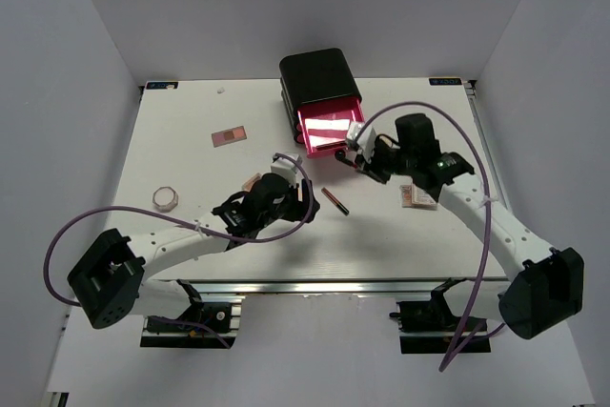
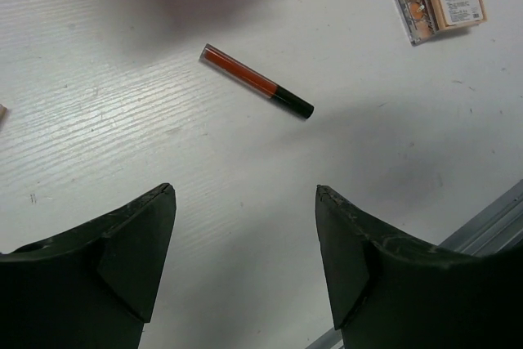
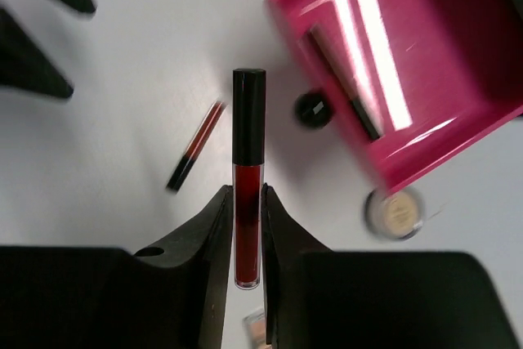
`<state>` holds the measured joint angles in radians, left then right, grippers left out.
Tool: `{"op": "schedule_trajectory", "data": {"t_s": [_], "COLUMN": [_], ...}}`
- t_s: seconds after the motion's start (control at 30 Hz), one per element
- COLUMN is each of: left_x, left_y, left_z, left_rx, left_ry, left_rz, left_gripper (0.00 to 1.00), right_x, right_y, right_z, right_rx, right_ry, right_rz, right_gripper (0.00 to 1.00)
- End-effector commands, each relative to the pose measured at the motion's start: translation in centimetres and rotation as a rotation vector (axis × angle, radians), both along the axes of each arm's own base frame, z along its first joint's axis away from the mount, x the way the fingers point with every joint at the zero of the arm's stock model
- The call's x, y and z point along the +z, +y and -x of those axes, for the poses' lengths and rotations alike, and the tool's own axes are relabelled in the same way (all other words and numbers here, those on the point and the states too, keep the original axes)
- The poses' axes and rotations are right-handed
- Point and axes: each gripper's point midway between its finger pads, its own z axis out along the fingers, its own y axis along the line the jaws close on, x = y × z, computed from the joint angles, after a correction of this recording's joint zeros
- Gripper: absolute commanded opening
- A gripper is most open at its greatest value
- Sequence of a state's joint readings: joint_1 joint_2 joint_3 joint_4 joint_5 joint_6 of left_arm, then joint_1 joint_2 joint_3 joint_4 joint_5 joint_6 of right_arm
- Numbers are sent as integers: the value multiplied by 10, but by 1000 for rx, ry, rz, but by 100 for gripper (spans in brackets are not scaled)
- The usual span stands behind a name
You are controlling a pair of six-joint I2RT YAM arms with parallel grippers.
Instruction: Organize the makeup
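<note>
Right hand [image 3: 248, 202]: we see it pinching a dark red lip gloss tube [image 3: 248, 145] by its base, with the black cap pointing away.
Held tube: over the worktop [image 3: 122, 145], just beside the open pink drawer [image 3: 433, 149].
Left hand [image 2: 243, 194]: spread, holding nothing.
Ahead of it: we find a second lip gloss stick [image 2: 257, 82] lying on the worktop, with square palettes [image 2: 441, 2] farther off.

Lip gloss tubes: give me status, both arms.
Right fingers shut on dark red lip gloss tube, near open pink drawer. Left fingers open, empty; orange-red tube lying ahead on table. Small black round item beside drawer front.
</note>
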<state>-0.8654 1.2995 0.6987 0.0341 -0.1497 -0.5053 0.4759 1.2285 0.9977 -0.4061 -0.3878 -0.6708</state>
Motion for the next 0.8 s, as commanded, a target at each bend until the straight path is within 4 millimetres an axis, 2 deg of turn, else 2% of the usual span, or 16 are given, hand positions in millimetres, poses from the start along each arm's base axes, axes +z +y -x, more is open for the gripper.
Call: {"op": "schedule_trajectory", "data": {"t_s": [0.0, 0.07, 0.2, 0.23, 0.27, 0.3, 0.33, 0.4, 0.43, 0.47, 0.53, 0.63, 0.67, 0.7, 0.77], "left_x": [17, 16, 15, 18, 14, 13, 15, 8, 6, 9, 3, -2, -3, -3, -19], "left_y": [-2, -4, -8, -12, -12, -12, -15, -14, -13, -17, -17, -21, -23, -23, -18], "left_z": [-6, -7, -11, -13, -15, -17, -20, -25, -27, -30, -34, -40, -42, -44, -47], "left_rx": [39, 49, 101, 108, 145, 166, 190, 235, 257, 273, 316, 380, 413, 439, 556], "left_ry": [-50, -48, -20, -23, -2, 7, 17, 41, 43, 53, 77, 118, 143, 161, 232], "left_rz": [21, 30, 71, 98, 118, 128, 153, 153, 150, 171, 177, 216, 242, 238, 244], "left_gripper": [78, 78, 78, 78, 78, 78, 78, 78, 78, 78, 79, 79, 79, 79, 80], "right_x": [66, 91, 105, 95, 100, 96, 85, 78, 66, 62, 51, 43, 43, 42, 48], "right_y": [24, 33, 47, 51, 53, 55, 57, 60, 61, 61, 60, 59, 60, 60, 60], "right_z": [-22, -42, -77, -88, -95, -101, -110, -118, -124, -127, -135, -144, -147, -149, -154], "right_rx": [86, 92, 95, 92, 90, 89, 85, 95, 93, 93, 87, 67, 59, 51, 19], "right_ry": [-133, -186, -236, -221, -241, -242, -233, -241, -228, -228, -228, -234, -241, -240, -243], "right_rz": [-82, -96, -79, -63, -63, -56, -39, -16, 2, 12, 41, 62, 60, 59, 39], "right_gripper": [0, 0, 0, 0, 0, 0, 0, 0, 0, 0, 2, 19, 33, 38, 49]}}
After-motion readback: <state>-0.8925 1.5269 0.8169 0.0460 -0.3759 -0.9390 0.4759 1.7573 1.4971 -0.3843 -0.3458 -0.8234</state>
